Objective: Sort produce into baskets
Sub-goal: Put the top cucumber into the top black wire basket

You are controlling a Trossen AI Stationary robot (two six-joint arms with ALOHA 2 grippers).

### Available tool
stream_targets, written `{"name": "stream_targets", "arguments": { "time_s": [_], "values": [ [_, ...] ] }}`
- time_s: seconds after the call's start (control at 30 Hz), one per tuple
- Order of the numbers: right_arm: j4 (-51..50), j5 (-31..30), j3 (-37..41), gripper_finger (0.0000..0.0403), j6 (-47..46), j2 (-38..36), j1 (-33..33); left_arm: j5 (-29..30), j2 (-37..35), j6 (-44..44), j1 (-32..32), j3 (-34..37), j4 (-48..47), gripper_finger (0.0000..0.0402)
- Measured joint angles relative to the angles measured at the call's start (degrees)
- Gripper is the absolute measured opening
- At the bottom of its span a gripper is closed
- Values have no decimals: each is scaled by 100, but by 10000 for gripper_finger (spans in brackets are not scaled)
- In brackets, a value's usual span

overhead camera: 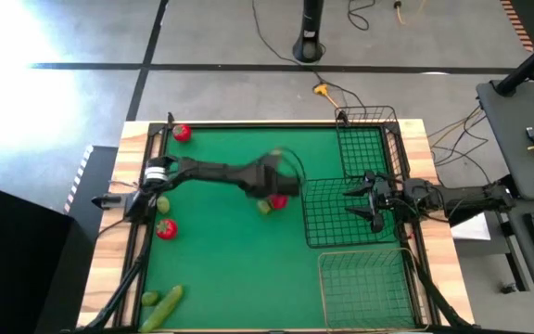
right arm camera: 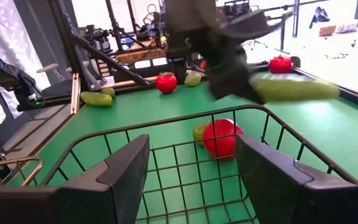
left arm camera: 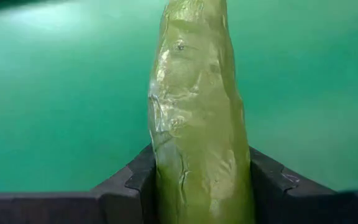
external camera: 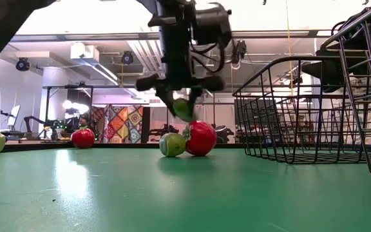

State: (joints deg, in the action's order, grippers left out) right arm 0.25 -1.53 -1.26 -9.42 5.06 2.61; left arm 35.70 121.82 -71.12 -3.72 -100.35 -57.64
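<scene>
My left gripper [overhead camera: 281, 174] is over the middle of the green table and is shut on a long green cucumber [left arm camera: 194, 93]. The cucumber also shows in the right wrist view [right arm camera: 294, 87]. Just below it a red fruit [external camera: 201, 138] and a small yellow-green fruit [external camera: 171, 144] lie on the table, touching each other. My right gripper [overhead camera: 364, 199] is open and empty above the larger square dark basket [overhead camera: 336, 218]. A second cucumber [overhead camera: 162, 308] and a yellow-green fruit [overhead camera: 148, 299] lie at the near left. Two more red fruits [overhead camera: 182, 133] [overhead camera: 165, 228] and a yellow-green fruit [overhead camera: 163, 204] lie along the left side. My left gripper pinches the cucumber's two long sides [left arm camera: 166, 171] between its two fingers [left arm camera: 126, 183], near one end. The fingers come from above and lie across it. The cucumber is lifted clear of the table, about level, and most of its length sticks out past the fingers.
A narrow dark basket [overhead camera: 369, 144] stands at the far right, and a paler wire basket [overhead camera: 369, 288] at the near right. The square basket's wall [external camera: 288, 109] stands just right of the held cucumber. The green mat is bare at the middle near side.
</scene>
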Motion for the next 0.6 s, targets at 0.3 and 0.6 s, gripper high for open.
{"name": "stream_targets", "arguments": {
  "time_s": [0.3,0.6],
  "values": [
    [0,-1,0,228,0,0,0,-220,27,313,-278,-476,-349,145],
    [0,1,-2,228,1,0,0,-225,-13,272,-263,-309,-684,146]
  ]
}}
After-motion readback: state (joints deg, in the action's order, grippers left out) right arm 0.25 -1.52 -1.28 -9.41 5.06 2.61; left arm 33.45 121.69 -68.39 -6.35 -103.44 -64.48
